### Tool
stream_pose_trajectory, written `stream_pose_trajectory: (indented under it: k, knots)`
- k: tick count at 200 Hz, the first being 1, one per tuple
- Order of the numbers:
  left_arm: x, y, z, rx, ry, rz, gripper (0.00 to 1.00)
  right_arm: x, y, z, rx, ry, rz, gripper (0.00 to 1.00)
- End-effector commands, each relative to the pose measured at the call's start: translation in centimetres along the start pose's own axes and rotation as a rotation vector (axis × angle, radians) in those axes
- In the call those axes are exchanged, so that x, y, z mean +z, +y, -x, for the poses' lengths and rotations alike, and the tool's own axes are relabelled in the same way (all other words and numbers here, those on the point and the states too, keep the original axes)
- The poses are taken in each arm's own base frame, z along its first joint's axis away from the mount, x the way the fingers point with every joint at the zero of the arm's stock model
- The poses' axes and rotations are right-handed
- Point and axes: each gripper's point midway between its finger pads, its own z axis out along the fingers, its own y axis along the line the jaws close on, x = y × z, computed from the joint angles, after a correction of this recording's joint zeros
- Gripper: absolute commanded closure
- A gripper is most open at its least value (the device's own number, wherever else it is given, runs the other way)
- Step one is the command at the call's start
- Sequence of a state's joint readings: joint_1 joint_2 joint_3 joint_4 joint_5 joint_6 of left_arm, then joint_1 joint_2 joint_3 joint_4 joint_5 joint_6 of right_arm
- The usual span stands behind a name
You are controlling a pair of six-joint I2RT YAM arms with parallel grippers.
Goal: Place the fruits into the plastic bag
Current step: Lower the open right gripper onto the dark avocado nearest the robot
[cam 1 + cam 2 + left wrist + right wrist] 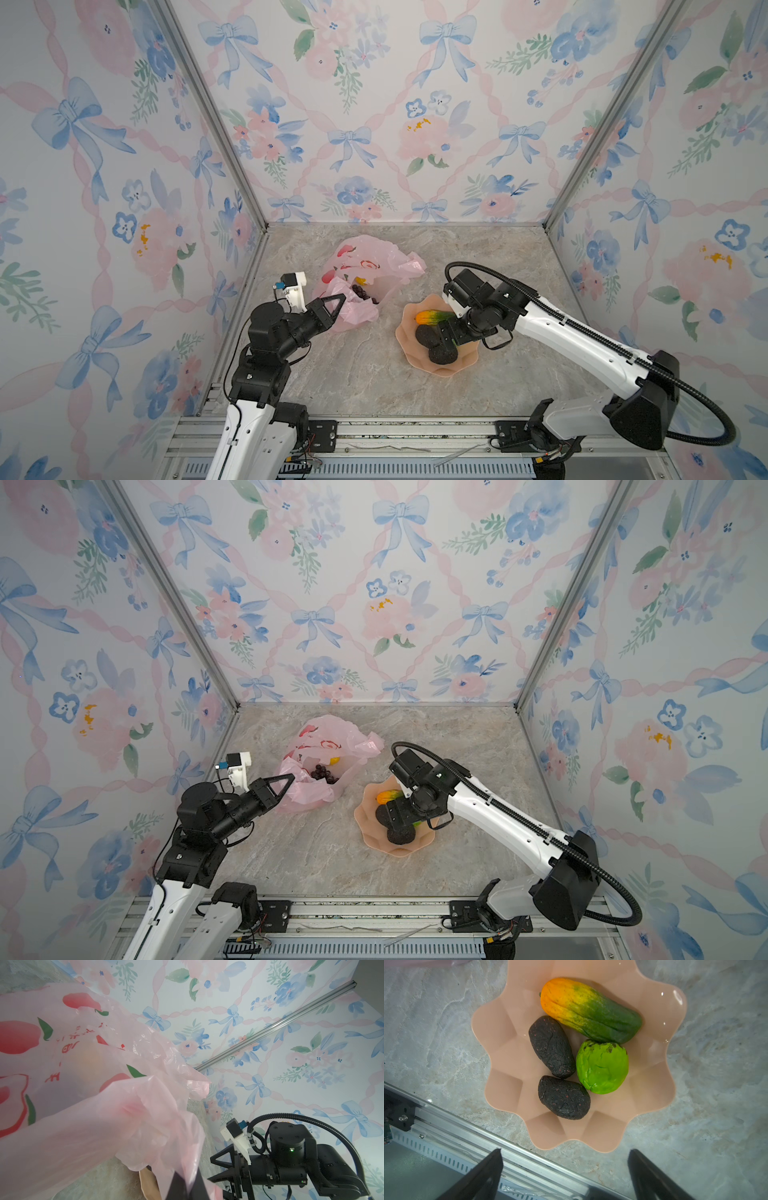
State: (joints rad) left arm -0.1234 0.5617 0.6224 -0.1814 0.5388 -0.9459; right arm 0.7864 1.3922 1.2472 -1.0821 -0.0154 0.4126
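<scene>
Red writing is printed on the plastic bag [52, 1049], seen only in the left wrist view and not legible. The bag's rim is pinched by the closed left gripper [341, 297]. Grapes [363, 292] and a lemon [333, 761] are seen inside. In the bowl [500, 1028], under the wide-open right gripper [564, 1156], a papaya [589, 1009], two avocados [551, 1046] and a green fruit [602, 1068] are shown.

Grapes [322, 773] inside pink bag [357, 259]; papaya [589, 1011] apart.

Left arm [270, 330] reached forward, left gripper [340, 297] pinched tight on plastic bag [361, 259] rim. Right arm [582, 345] bent inward, right gripper [565, 1150] pointed down, jaws wide apart.
</scene>
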Motion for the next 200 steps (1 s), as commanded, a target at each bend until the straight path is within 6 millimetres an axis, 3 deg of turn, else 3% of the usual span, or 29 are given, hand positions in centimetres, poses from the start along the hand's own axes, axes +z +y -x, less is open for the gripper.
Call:
stream_pose_trajectory:
  k: [1, 200]
  knots:
    - [0.0, -0.1, 0.3, 0.026, -0.014, -0.013, 1.00, 1.3, 0.4, -0.4, 0.028, 0.023, 0.015, 0.04]
    - [0.4, 0.4, -0.2, 0.018, 0.010, -0.006, 1.00, 7.4, 0.9, -2.3, 0.068, 0.139, 0.028, 0.04]
